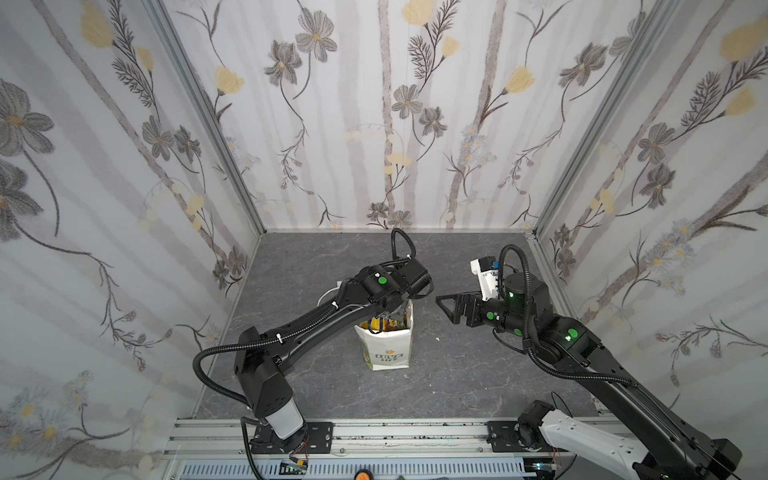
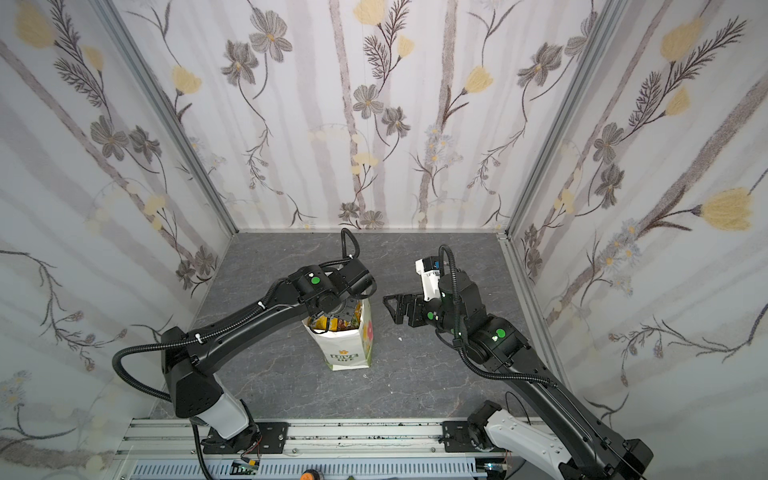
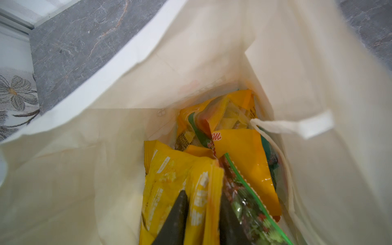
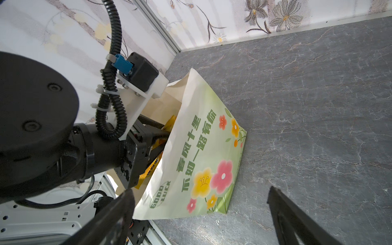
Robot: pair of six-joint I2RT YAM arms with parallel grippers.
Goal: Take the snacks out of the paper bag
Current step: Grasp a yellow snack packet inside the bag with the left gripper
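Observation:
The white paper bag [image 1: 388, 349] [image 2: 347, 351] stands upright mid-table, with its flowered side [image 4: 201, 159] facing my right arm. Several snacks [image 1: 375, 325] fill it. My left gripper [image 3: 203, 212] reaches down inside the bag and is shut on the upper edge of a yellow packet [image 3: 165, 182]. One dark finger [image 3: 176, 218] presses each side of it. A green-edged packet [image 3: 250, 203] lies against one finger, and an orange-yellow packet [image 3: 248, 154] lies deeper. My right gripper [image 1: 446, 305] [image 4: 200, 191] hangs open beside the bag, apart from it and holding nothing.
A white cord handle [image 3: 275, 127] hangs inside the bag's mouth close to the packets. Flowered walls close in the grey marbled table [image 1: 332, 386] on three sides. An aluminium rail [image 1: 395, 432] with both arm bases runs along the front.

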